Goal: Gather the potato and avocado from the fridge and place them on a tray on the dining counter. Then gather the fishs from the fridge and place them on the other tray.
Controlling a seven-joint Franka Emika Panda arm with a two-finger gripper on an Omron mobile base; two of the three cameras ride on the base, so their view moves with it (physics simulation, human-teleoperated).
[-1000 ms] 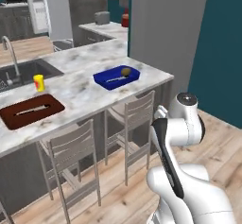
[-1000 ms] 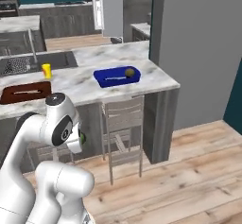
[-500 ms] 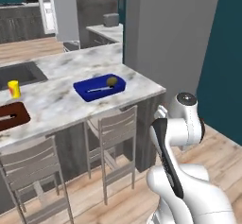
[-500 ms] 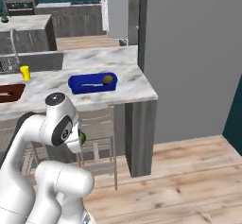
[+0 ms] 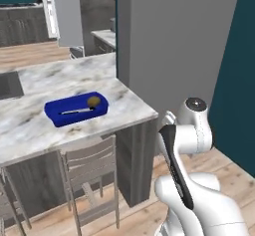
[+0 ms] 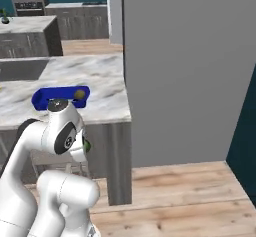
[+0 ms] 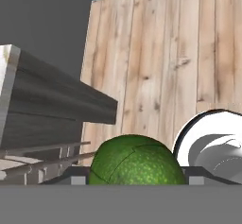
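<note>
The grey wall (image 5: 179,46) takes up the right of both base views, flat and plain, with a pale plank floor (image 7: 189,53) below it. In front of it runs the desk (image 5: 124,103), a long slab of grey-white marbled stone on a dark wood base, its corner square and sharp. Slatted grey chairs (image 5: 92,173) are tucked under its near edge.

Near the desk's end sits the tray (image 5: 60,114), shallow, rectangular and bright blue, with a smooth glossy rim. A small round tan lump, likely the potato (image 5: 93,101), lies at its right end, and beside it a thin grey sliver too small to identify.

In the hand view the avocado (image 7: 137,164) sits right at the lens, between the fingers of the end effector (image 7: 134,180): a rounded dark green fruit with a pebbled, slightly shiny skin. The jaws stand wide, one on each side of it, so the end effector is grasping the avocado. In the right base view a green speck shows at the folded arm's hand, low beside the desk base.

Judging by this, the first half is about halfway done: potato seemingly in the tray, avocado carried but not yet placed. The fish and the brown tray remain.
</note>
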